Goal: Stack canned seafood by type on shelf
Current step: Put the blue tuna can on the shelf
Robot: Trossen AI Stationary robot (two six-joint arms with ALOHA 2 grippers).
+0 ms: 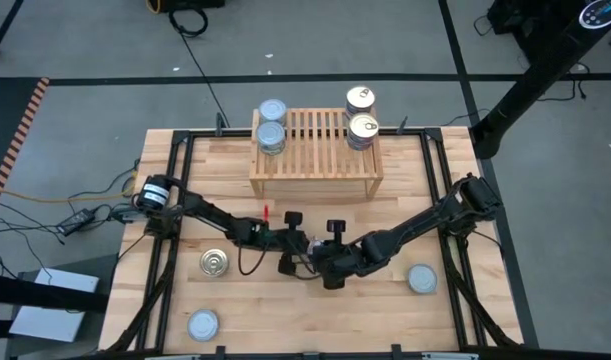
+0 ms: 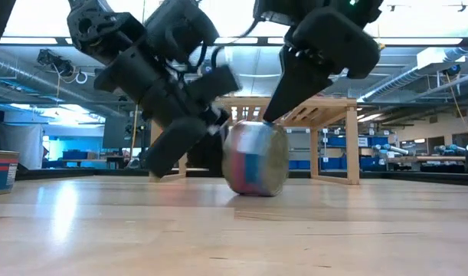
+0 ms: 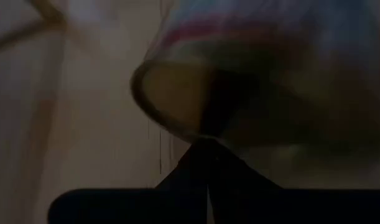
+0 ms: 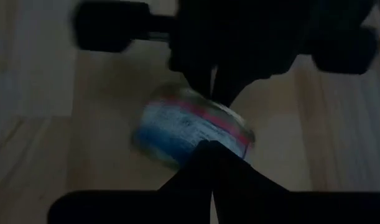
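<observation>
A tin stands on its edge on the table, wedged between both closed claws: left claw beside it, right claw just above.

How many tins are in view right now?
8. On the shelf: two silver at left, two gold at right. On the table: three upright, one on edge between left gripper and right gripper. Stacks may hide more.

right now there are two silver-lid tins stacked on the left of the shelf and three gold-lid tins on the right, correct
Not quite. The high view shows two gold-lid tins on the right of the shelf, not three. The two silver-lid tins on the left are as you say.
</observation>
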